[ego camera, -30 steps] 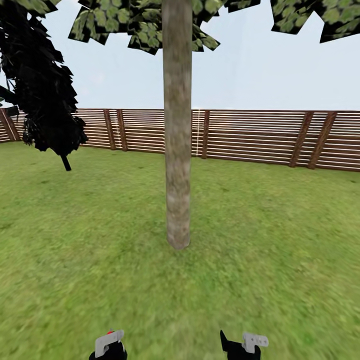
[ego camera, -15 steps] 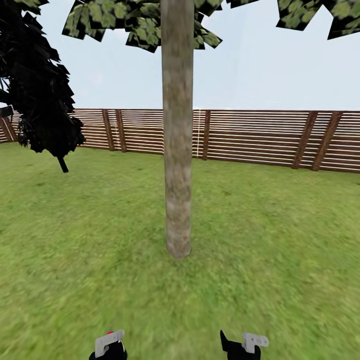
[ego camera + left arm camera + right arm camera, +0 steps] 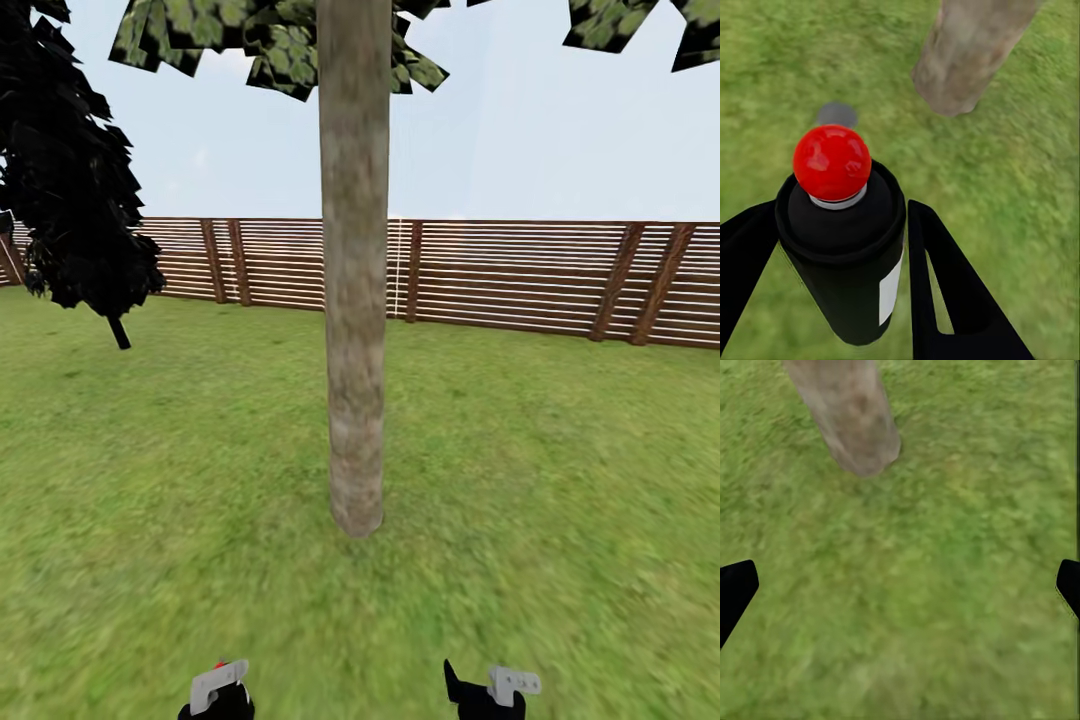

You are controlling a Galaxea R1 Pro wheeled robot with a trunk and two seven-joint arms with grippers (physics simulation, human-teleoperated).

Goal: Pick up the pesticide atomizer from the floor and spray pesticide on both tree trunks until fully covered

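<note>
**Operator:** Left hand (image 3: 215,690) status, head view?

**Technician:** It sits at the bottom edge, low over the lawn (image 3: 550,480). The right hand (image 3: 490,690) sits beside it, apart. From here I cannot tell how either set of fingers stands. One tree trunk (image 3: 355,300) rises straight ahead of both hands, upright, with mottled grey-brown bark, and its base stands in the grass. Its leafy crown (image 3: 270,40) spreads along the top edge. A near-black conifer (image 3: 70,180) stands far off on the robot's left. A brown slatted fence (image 3: 500,270) closes the garden behind both.

**Operator:** Left wrist view?

**Technician:** The left hand is pressed onto the pesticide atomizer (image 3: 847,247), with one black finger (image 3: 945,285) against each side of it. The atomizer has a black cylindrical body with a white label and a round red top (image 3: 832,162). It stands upright between the fingers. Beyond it lies grass with a small grey round patch (image 3: 836,114). The foot of the trunk is further on, well apart from the atomizer.

**Operator:** Right wrist view?

**Technician:** The right hand is spread wide and holds nothing. Its black fingertips (image 3: 735,585) show at opposite edges, with grass between them. The base of the trunk lies ahead, clear of the fingers.
</note>
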